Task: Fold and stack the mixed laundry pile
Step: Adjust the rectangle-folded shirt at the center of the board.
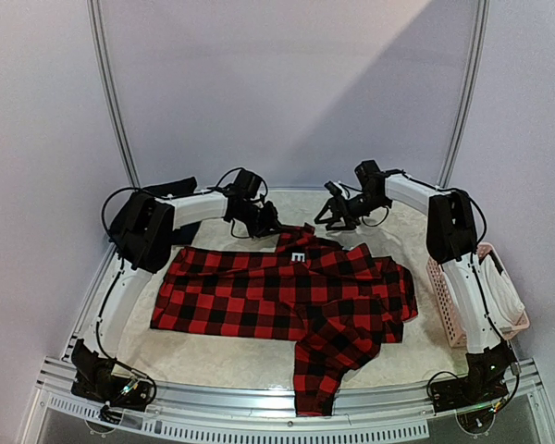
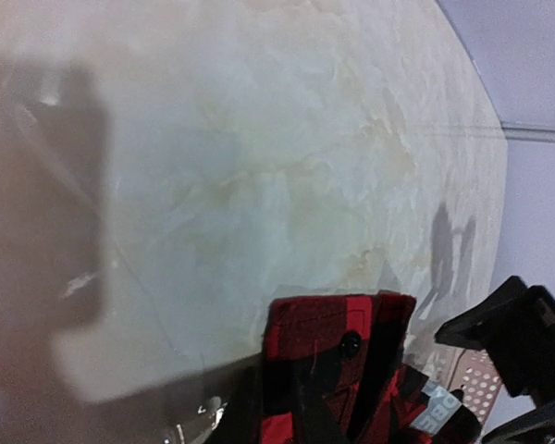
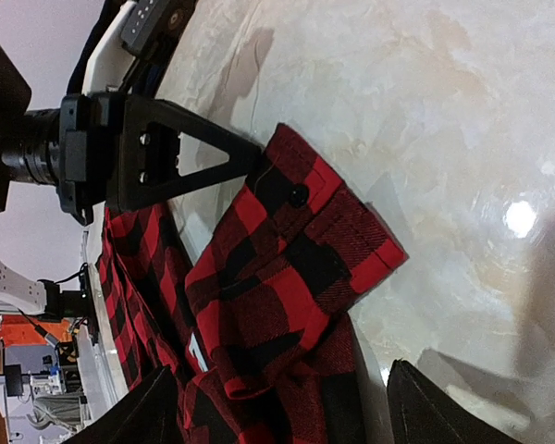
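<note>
We see a pale marbled table (image 1: 416,231) with a red-and-black plaid shirt (image 1: 277,291) spread across its middle. The body lies flat from left to right, and one sleeve is folded down toward the near edge, where its end hangs over the rim. The collar end points to the far side, between the two arms.

A pink slatted basket (image 1: 449,305) stands at the table's right edge, just beside the right arm. At the far left corner lie dark clothes (image 1: 176,190), partly hidden behind the left arm and almost touching the shirt.

The left claw (image 1: 264,222) sits at the shirt's far edge. Its jaws are narrow and pinch a buttoned band of the plaid, whose edge stands up from the table at its tip. The right claw (image 1: 336,217) hangs just beyond the collar, near the left one but apart from it. Its fingers (image 3: 153,412) are spread wide and hold nothing.

A small white label (image 1: 299,257) shows inside the collar. A black button (image 3: 299,195) sits on the pinched band, close to the left claw's tip.
</note>
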You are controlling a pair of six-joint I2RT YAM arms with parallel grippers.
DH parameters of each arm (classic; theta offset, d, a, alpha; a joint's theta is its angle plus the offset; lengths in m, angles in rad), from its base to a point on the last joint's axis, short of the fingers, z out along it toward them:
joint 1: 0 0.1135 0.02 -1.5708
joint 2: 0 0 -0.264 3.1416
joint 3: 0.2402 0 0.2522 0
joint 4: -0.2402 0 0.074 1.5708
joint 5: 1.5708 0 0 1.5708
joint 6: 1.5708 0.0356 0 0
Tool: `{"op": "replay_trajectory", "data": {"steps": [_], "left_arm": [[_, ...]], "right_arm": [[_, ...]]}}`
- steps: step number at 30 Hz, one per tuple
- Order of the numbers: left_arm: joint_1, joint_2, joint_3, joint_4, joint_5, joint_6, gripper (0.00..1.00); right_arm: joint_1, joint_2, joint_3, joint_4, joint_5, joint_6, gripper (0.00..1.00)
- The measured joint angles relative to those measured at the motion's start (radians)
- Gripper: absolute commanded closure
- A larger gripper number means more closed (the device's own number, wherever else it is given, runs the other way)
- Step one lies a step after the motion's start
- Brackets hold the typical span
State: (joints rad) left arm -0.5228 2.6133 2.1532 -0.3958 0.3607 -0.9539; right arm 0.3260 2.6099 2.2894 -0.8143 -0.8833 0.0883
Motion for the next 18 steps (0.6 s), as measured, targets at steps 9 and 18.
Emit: {"op": "replay_trajectory", "data": {"steps": [9, 18], "left_arm": [[0.0, 0.077, 0.035, 0.196, 0.059, -0.068, 1.0], [-0.003, 0.049, -0.024, 0.408, 0.108, -0.106, 1.0]], "right_arm": [[-0.055, -0.159, -0.248, -0.089, 0.0, -0.12, 0.23], [-0.08, -0.385, -0.335, -0.067, 0.012, -0.168, 0.22]]}}
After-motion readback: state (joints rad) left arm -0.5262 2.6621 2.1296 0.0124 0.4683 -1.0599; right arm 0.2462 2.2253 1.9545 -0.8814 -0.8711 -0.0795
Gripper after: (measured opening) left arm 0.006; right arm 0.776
